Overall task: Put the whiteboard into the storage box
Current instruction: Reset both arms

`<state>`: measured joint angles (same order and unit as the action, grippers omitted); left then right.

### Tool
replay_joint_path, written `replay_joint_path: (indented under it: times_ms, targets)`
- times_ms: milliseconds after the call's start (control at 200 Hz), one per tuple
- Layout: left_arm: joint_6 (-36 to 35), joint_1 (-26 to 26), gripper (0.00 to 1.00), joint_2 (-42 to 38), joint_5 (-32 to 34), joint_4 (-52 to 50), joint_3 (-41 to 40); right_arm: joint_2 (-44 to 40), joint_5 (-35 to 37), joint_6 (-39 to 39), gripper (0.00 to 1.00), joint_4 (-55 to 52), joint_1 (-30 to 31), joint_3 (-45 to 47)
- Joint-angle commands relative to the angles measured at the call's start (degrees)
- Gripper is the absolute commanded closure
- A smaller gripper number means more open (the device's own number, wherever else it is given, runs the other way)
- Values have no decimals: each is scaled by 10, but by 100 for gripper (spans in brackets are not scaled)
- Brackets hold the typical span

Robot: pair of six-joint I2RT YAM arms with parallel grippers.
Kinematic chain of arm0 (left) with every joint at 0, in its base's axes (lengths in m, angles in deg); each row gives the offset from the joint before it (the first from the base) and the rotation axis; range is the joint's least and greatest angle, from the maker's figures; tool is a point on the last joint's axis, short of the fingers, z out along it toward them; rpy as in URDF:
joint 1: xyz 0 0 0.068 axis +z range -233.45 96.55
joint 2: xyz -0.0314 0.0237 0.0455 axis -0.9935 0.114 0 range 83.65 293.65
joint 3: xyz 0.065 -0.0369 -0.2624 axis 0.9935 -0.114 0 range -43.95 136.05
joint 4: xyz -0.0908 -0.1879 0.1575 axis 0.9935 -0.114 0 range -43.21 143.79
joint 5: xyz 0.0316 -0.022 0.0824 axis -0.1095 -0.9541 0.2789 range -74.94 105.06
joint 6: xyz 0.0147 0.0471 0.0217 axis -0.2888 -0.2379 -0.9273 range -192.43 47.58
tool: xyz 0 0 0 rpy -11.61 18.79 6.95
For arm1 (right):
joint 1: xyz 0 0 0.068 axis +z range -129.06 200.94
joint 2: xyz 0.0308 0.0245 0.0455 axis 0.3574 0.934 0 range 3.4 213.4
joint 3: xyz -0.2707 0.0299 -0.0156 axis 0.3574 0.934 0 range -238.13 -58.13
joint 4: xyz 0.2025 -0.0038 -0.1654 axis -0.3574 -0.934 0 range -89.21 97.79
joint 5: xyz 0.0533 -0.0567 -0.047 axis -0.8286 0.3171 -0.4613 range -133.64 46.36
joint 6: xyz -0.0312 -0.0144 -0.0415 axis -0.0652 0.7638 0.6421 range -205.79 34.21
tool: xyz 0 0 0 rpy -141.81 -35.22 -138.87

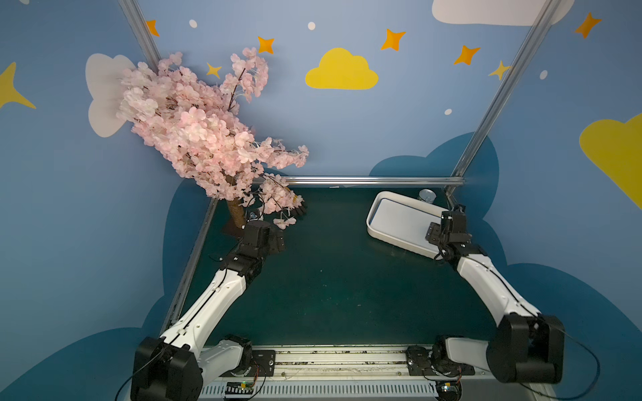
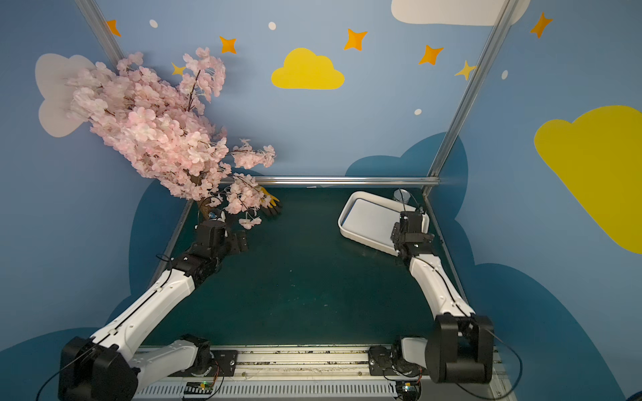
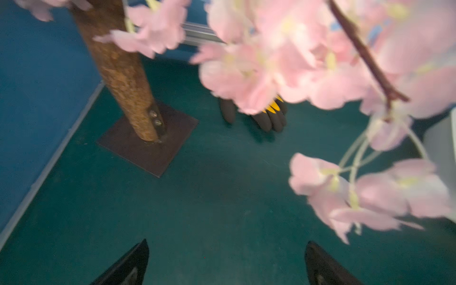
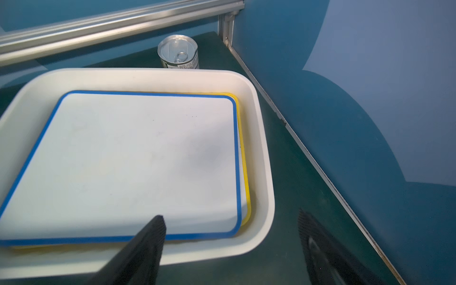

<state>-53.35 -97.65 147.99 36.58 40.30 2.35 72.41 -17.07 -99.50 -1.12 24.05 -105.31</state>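
1. The storage box (image 4: pixel 260 148) sits on the green table (image 1: pixel 330 277) at the far right, turned at an angle to the table's edges.
2. The whiteboard (image 4: pixel 138 160), white with a blue edge, lies flat inside the box and fills most of its floor.
3. Under it lies a 2nd board (image 4: pixel 245 172). Only its yellow edge shows, along the right and near sides.
4. The right gripper (image 4: pixel 230 219) hangs over the near right corner of the box. Its jaws are spread and hold nothing: 1 finger is above the whiteboard's near edge, the other is outside the box over the table.
5. A small silver can (image 4: pixel 179 53) stands upright just beyond the far rim of the box, close to the far right corner of the frame.
6. The left gripper (image 3: pixel 227 244) is at the far left, below the low blossoms of a pink tree (image 1: pixel 194 132). Its jaws are wide apart, with only bare table between them.
7. The tree's brown trunk (image 3: pixel 123 69) leans on a dark square base plate (image 3: pixel 148 148).
8. A black and yellow glove (image 3: pixel 266 121) lies on the table just right of the trunk, partly hidden by blossoms.
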Motion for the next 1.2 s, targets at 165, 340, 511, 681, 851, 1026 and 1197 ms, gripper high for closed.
replay_joint_path:
  times_ms: [165,340,511,681,851,1026,1197]
  targets:
    - [-13,88,0,21,21,125,-77,-106,-41,21,15,226,2,183]
    - [-34,130,0,89,18,159,-80,-78,-41,38,15,290,2,226]
    - [-80,136,0,147,-29,250,-109,-40,-71,64,15,420,-8,282]
    - [-116,141,0,181,-79,318,-133,27,-103,70,15,474,-22,280]
    - [-138,187,0,179,-199,443,-178,87,-153,93,15,538,-15,275]
    - [-183,176,0,242,-268,590,-226,147,-171,110,15,618,-6,289]
    - [-182,175,0,241,-264,582,-223,193,-173,146,14,656,19,284]
